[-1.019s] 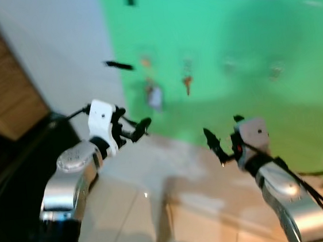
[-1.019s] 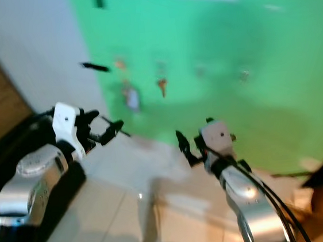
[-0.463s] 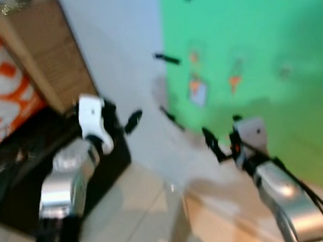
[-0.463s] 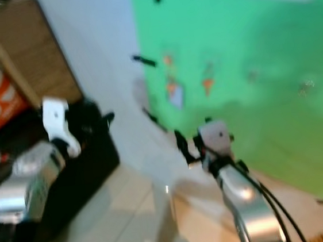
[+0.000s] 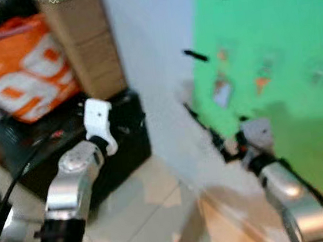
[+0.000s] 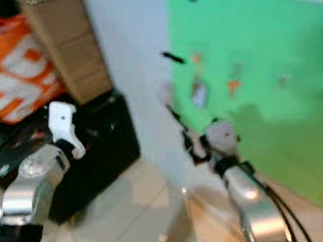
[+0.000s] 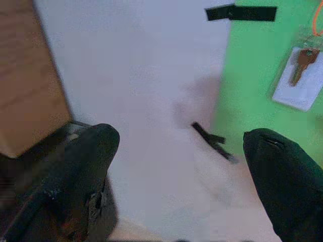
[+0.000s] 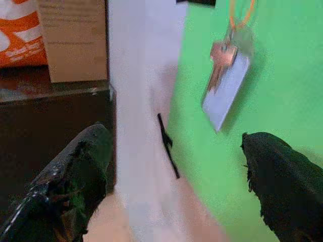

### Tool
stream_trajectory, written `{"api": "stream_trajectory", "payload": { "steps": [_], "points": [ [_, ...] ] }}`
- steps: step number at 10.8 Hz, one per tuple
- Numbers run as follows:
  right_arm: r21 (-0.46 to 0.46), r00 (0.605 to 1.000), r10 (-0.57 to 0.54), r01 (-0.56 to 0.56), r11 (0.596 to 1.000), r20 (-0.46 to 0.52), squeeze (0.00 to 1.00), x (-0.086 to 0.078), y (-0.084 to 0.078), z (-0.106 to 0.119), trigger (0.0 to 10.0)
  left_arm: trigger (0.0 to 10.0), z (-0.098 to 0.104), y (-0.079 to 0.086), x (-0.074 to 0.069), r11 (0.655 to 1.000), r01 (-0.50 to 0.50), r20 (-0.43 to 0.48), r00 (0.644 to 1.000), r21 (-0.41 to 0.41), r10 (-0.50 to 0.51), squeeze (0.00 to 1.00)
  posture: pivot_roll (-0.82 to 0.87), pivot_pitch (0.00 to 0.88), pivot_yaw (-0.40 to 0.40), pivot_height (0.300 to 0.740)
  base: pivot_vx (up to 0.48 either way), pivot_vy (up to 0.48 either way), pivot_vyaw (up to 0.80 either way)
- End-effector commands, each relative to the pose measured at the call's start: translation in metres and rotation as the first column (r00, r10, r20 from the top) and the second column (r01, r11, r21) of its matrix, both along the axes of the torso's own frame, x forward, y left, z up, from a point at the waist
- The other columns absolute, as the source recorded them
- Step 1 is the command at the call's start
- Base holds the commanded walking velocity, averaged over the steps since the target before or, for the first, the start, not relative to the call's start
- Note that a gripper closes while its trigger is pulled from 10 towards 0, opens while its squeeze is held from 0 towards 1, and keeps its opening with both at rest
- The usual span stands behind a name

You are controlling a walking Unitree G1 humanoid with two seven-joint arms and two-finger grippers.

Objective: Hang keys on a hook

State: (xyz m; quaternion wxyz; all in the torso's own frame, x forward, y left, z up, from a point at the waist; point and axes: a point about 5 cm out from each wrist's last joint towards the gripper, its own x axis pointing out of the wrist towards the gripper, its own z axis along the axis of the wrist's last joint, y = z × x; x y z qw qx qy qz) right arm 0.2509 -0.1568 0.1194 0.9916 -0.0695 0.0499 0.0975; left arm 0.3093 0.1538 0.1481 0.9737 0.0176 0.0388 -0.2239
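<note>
Reaching forward over pale floor tiles (image 5: 154,214), two silver arms end in two grippers, both with fingers spread wide and holding nothing: the left gripper (image 7: 181,176) points at the white wall (image 5: 148,53) beside a black cabinet (image 5: 123,142), and the right gripper (image 8: 176,186) faces the edge of a green board (image 5: 275,45). On the board, one brown key (image 8: 218,63) with a clear tag hangs from an orange ring, touching the green surface; blurred head views show roughly three more small hanging items farther right, too smeared to count surely. On the cabinet stand one cardboard box (image 5: 81,43) and one orange bag (image 5: 23,72).
</note>
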Motion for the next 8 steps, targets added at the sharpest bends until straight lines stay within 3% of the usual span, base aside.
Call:
{"api": "stream_trajectory", "payload": {
  "steps": [1,3,6,7,8],
  "points": [
    [0.001,1.0,-0.02,0.02,1.0,-0.02,0.0,0.004,0.0,-0.002,10.0,10.0,0.002,0.002,0.0,0.999,-0.033,0.021,0.999,0.028,0.032,0.96,-0.17,0.0,0.018,0.74,0.0,0.0,0.8],
    [-0.004,1.0,-0.014,0.014,1.0,-0.009,0.0,0.01,0.0,0.006,10.0,10.0,0.006,-0.003,0.0,0.997,-0.048,0.085,0.995,0.063,0.043,0.87,-0.18,0.0,0.015,0.74,0.0,0.0,0.8],
    [0.019,1.0,-0.008,0.009,1.0,-0.009,0.0,0.007,0.007,0.008,10.0,10.0,-0.003,0.005,-0.007,0.994,-0.087,0.068,0.994,0.071,0.082,0.73,-0.19,0.0,0.042,0.74,0.0,0.0,0.8],
    [0.044,0.999,-0.022,0.023,0.999,-0.029,0.0,0.003,0.008,0.004,10.0,10.0,-0.001,0.007,-0.008,0.993,-0.09,0.086,0.993,0.075,0.083,0.6,-0.18,0.0,0.065,0.74,0.0,0.0,0.8],
    [0.05,0.999,-0.034,0.036,0.998,-0.041,0.0,0.001,0.009,0.003,10.0,10.0,0.002,0.009,-0.008,0.992,-0.102,0.118,0.989,0.074,0.093,0.55,-0.18,0.0,0.073,0.74,0.0,0.0,0.8]
  ]
}}
